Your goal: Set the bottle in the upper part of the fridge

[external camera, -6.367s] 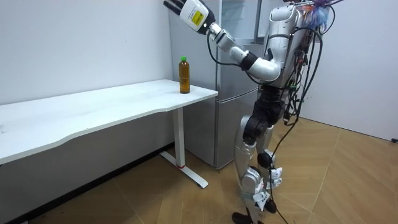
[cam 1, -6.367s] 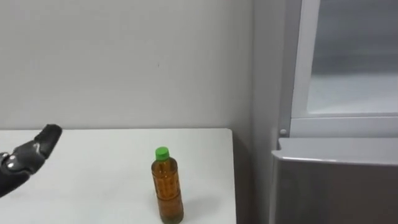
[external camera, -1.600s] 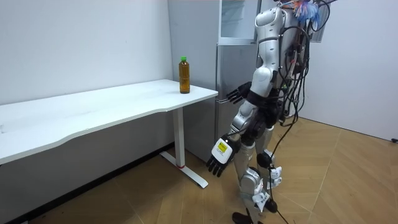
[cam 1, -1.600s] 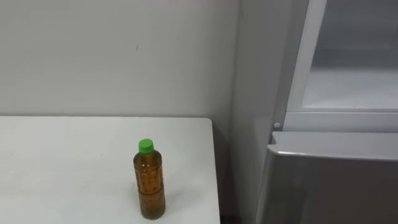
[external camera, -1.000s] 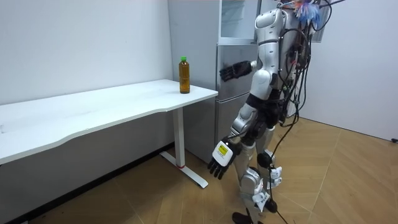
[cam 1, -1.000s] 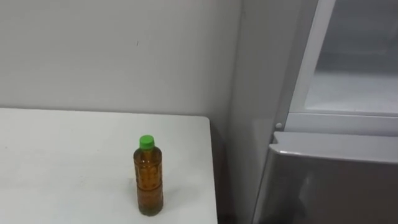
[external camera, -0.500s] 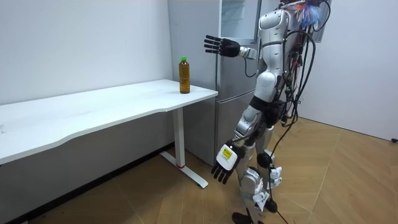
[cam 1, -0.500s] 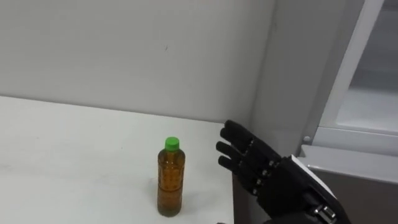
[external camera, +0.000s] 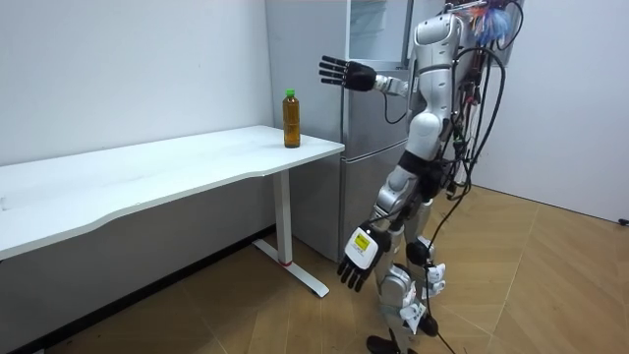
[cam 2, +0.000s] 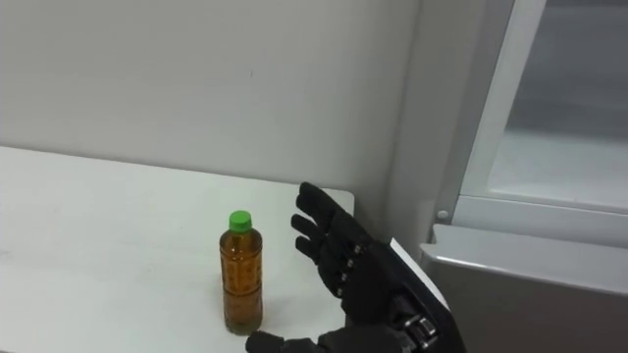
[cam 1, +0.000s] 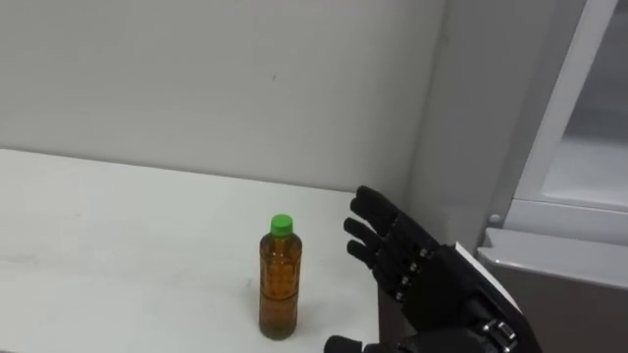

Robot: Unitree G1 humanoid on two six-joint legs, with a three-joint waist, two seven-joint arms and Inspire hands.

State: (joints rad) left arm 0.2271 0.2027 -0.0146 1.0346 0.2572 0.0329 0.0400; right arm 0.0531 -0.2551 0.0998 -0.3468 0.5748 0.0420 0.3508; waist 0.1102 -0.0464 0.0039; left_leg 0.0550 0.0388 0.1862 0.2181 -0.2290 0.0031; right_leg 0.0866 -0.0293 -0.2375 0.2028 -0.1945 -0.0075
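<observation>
A clear bottle (cam 1: 280, 279) of brown drink with a green cap stands upright near the right end of the white table (cam 1: 118, 226). My right hand (cam 1: 412, 270) is raised just right of the bottle, open, fingers straight and spread, a small gap from it and holding nothing. In the room view the same right hand (external camera: 339, 73) reaches out above and beside the bottle (external camera: 291, 120). My left hand (external camera: 356, 258) hangs open beside my leg. I stand by the table's end and the fridge (external camera: 369, 108).
The fridge's upper compartment (cam 1: 589, 147) stands open on the right, pale inside, with the grey lower door (cam 1: 559, 294) below it. A bare wall runs behind the table. The table's right edge ends close to the fridge's side.
Earlier my right hand rose from waist height up beside the bottle. The head camera shifted, and the bottle stayed put.
</observation>
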